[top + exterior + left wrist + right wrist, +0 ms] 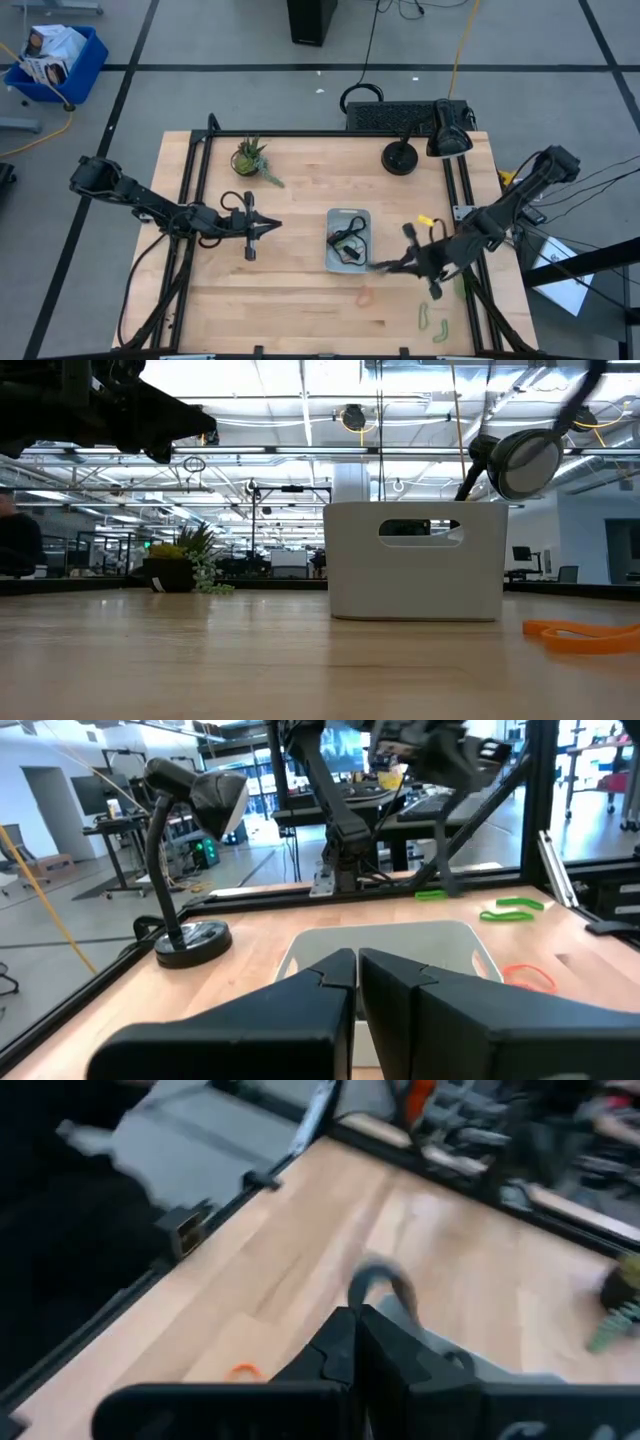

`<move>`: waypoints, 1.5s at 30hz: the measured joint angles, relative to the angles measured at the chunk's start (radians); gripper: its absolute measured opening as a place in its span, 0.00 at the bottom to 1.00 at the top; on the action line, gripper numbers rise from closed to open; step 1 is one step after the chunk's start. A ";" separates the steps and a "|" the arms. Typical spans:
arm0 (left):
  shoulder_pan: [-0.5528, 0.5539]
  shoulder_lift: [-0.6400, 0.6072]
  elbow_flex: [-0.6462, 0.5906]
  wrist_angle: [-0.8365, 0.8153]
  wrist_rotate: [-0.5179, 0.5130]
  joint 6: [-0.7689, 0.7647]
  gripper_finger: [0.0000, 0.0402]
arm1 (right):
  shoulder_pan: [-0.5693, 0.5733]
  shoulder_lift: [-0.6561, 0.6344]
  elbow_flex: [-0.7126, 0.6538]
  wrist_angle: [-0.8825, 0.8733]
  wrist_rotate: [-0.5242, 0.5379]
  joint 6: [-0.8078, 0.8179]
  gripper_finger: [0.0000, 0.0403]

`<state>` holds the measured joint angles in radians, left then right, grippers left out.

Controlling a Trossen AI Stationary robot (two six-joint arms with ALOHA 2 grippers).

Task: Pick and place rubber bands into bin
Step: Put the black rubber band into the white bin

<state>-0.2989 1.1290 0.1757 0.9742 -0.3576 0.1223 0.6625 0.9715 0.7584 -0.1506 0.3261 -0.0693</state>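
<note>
- The bin [348,240] sits near the middle of the table [300,300], between the two arms; in the low view it shows as a pale box with a handle slot [417,560].
- Dark rubber bands [346,245] lie tangled inside the bin.
- The right gripper [378,266] is just beside the bin's near right corner, fingers clenched on a dark rubber band [385,1285] that loops up from the fingertips.
- An orange band [364,296] lies on the wood in front of the bin; green bands [432,320] lie farther right, near the table edge.
- The left gripper [268,227] waits left of the bin, pointing at it, fingers closed together and holding nothing.
- A small potted plant [250,157] and a black desk lamp [420,140] stand at the back.
</note>
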 joint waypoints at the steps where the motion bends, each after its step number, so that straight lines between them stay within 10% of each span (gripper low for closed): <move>1: 0.000 0.000 0.000 -0.006 0.000 0.000 0.06 | 0.000 -0.037 -0.049 0.038 0.025 0.008 0.00; 10: 0.000 0.000 0.000 -0.015 -0.003 0.000 0.06 | -0.015 -0.304 -0.395 0.275 0.168 0.029 0.00; 18: 0.014 0.000 0.000 -0.013 -0.008 0.006 0.06 | -0.135 -0.350 -0.390 0.389 0.087 -0.087 0.00; 33: 0.026 0.000 0.000 -0.013 -0.009 -0.001 0.06 | -0.461 0.039 -0.247 0.570 -0.381 -0.065 0.00; 45: 0.026 0.000 0.000 -0.037 -0.009 -0.001 0.06 | -0.533 0.224 -0.243 0.603 -0.433 0.043 0.16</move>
<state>-0.2733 1.1290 0.1757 0.9376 -0.3668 0.1215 0.1295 1.1958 0.5152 0.4522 -0.1066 -0.0265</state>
